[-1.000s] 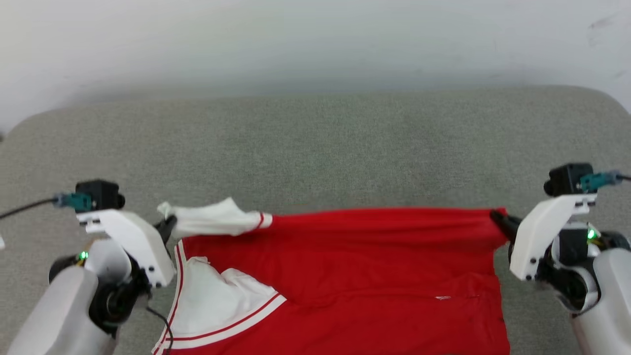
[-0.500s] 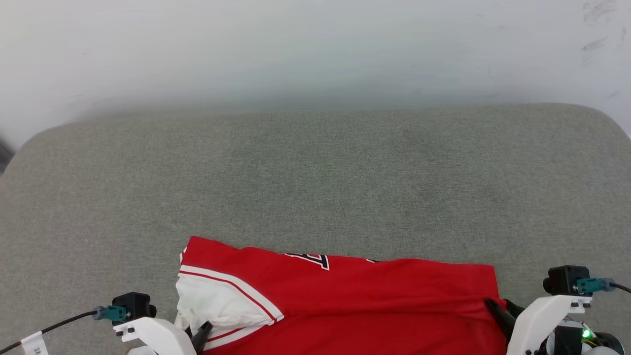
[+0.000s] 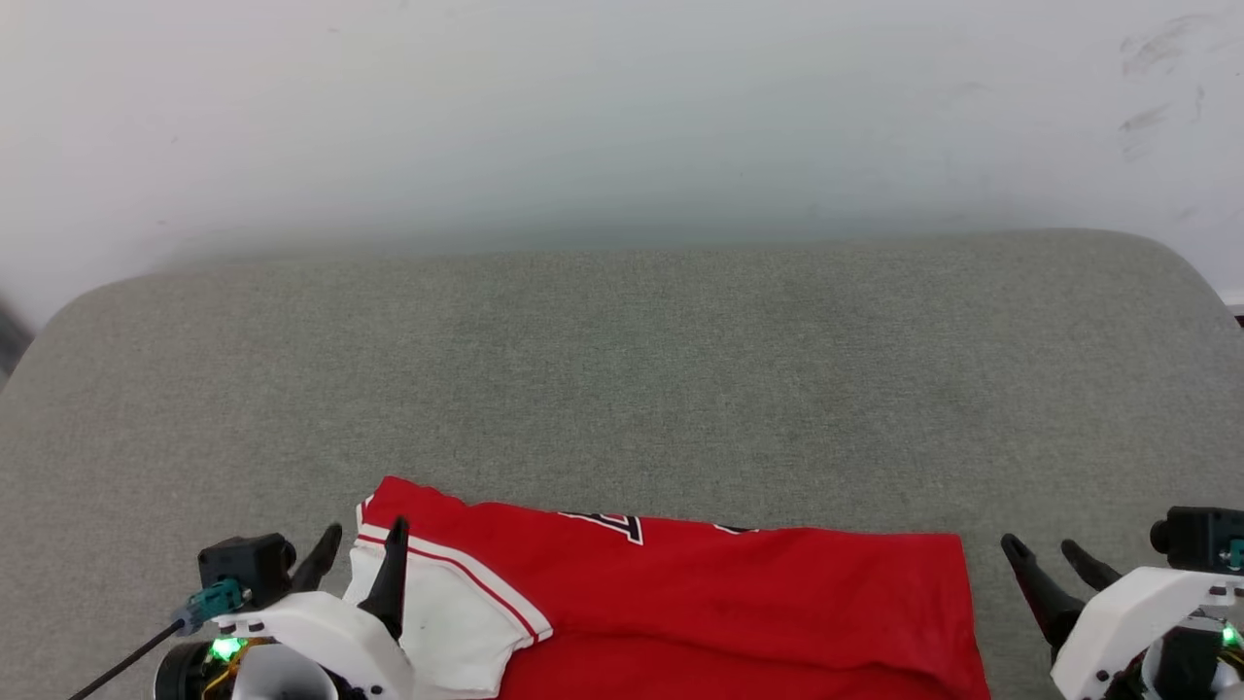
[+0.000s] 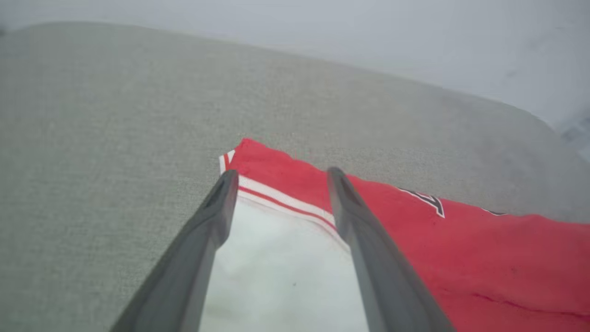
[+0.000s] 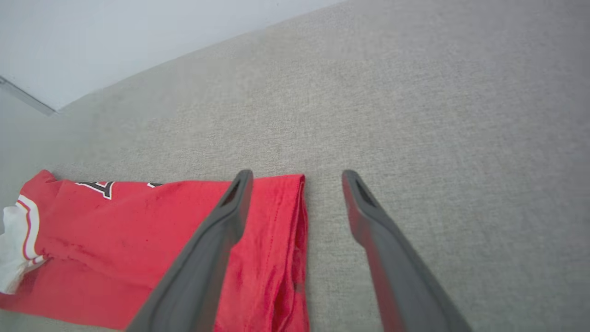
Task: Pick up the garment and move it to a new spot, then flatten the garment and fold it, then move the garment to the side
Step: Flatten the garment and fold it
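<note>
Two grippers, both let go; one garment, lying free.

1. Left gripper (image 3: 364, 533): fingers spread wide, holding nothing. It is poised over the white sleeve (image 3: 457, 622) at the jersey's left end. The left wrist view looks between the two fingers onto that sleeve and its red-and-white striped trim (image 4: 286, 203).

2. Right gripper (image 3: 1040, 546): fingers likewise spread and empty, just beside the jersey's right edge. In the right wrist view one finger crosses the red cloth and the other crosses bare upholstery.

3. Red basketball jersey (image 3: 758, 593): doubled over on the near part of the grey upholstered surface (image 3: 622, 369). A sliver of black, white-outlined print (image 3: 612, 526) peeks out along its far fold line. Neither gripper grips it.

4. Reading for the task: a fold looks laid down and released. The garment appears part-folded, so a further fold and the move to the side probably remain (the near half is cut off by the picture's edge, so neatness cannot be judged).

5. Differences from the earlier pictures:
- A second ago both grippers were pinched shut on the cloth, the left at the sleeve end and the right on the red corner, with the edge drawn taut between them.
- Half a second ago they still held it, with the cloth already doubled toward the robot.
- Now the jaws stand apart and the cloth rests by itself.
- The head camera has also shifted, so the jersey's lower place in the picture is partly the camera's doing.
</note>
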Robot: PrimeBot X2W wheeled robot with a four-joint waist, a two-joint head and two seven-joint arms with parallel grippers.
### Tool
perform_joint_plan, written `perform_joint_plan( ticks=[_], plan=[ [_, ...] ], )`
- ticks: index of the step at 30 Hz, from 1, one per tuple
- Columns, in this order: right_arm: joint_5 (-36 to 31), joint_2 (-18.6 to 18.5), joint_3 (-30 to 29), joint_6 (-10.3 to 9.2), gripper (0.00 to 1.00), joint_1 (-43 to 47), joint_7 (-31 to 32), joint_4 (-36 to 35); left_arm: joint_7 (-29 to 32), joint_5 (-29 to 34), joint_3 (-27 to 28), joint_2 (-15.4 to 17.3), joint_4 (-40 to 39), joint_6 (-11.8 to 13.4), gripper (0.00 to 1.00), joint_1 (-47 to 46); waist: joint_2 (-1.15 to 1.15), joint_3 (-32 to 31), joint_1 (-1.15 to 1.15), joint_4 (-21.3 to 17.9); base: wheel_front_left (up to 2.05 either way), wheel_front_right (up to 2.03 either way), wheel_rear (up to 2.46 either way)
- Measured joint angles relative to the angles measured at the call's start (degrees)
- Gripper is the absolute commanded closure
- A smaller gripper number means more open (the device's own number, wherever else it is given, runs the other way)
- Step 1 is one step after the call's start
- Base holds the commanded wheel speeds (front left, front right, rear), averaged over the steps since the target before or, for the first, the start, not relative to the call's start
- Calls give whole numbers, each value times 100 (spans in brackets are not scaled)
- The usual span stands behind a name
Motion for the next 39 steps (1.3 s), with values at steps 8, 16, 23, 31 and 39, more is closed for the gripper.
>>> perform_joint_plan(
  ticks=[8, 16, 23, 31, 39],
  plan=[
    [-315, -232, -234, 0, 0, -122, 1540, 119, -737, 546, -5, 10, -906, 336, 0, -5, 0, -6, 0, 102, 0, 0, 0],
    [-335, -133, -100, 0, 0, -489, 2115, 471, -1023, 948, -112, -71, -1460, 513, 0, -75, 0, 267, 1, 408, 0, 0, 0],
    [-232, -59, 83, 0, 0, -809, 2513, 1025, -1105, 1112, -191, -198, -1636, 512, 0, -293, 0, 623, 1, 725, 0, 0, 0],
    [-80, -94, 190, -10, 100, -973, 2616, 1265, -1155, 1176, -199, -218, -1626, 511, 0, -326, 0, 660, 1, 871, 0, 0, 0],
    [-40, -120, 298, 0, 100, -949, 2494, 1174, -1113, 1168, -202, -118, -1571, 561, 0, -109, 0, 282, 1, 745, 0, 0, 0]
  ],
)
